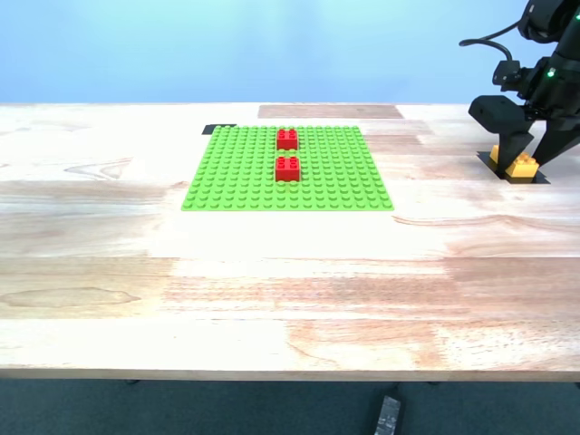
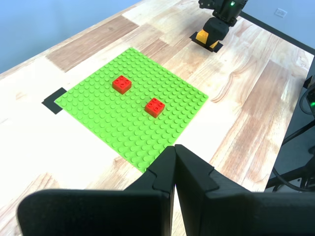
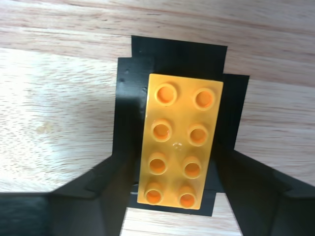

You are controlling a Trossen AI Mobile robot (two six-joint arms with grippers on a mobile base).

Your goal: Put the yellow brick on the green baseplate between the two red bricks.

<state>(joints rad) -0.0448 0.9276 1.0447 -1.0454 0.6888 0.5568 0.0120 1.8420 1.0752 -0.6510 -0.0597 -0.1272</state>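
The green baseplate [image 1: 236, 172] [image 2: 108, 118] lies flat mid-table. On it stand the two red bricks [image 1: 287, 139] [image 1: 287, 169], one behind the other with a gap between them; the first wrist view shows them too [image 2: 121, 84] [image 2: 155, 107]. At the exterior view's far right the yellow brick [image 1: 523, 166] [image 2: 202, 36] [image 3: 179, 142] rests on a black mark. My second gripper [image 1: 517, 161] [image 3: 174, 123] is down over it, fingers [image 3: 123, 147] tight against both long sides. My first gripper [image 2: 174, 157] hovers high above the table, shut and empty.
A black tape mark [image 1: 217, 129] [image 2: 54, 101] pokes out at the baseplate's far corner on the exterior view's left. Bare wood separates the baseplate from the black mark [image 3: 177, 54] under the brick. Cables [image 2: 300, 167] hang off the table's side, and a dark object [image 1: 388, 415] lies on the floor.
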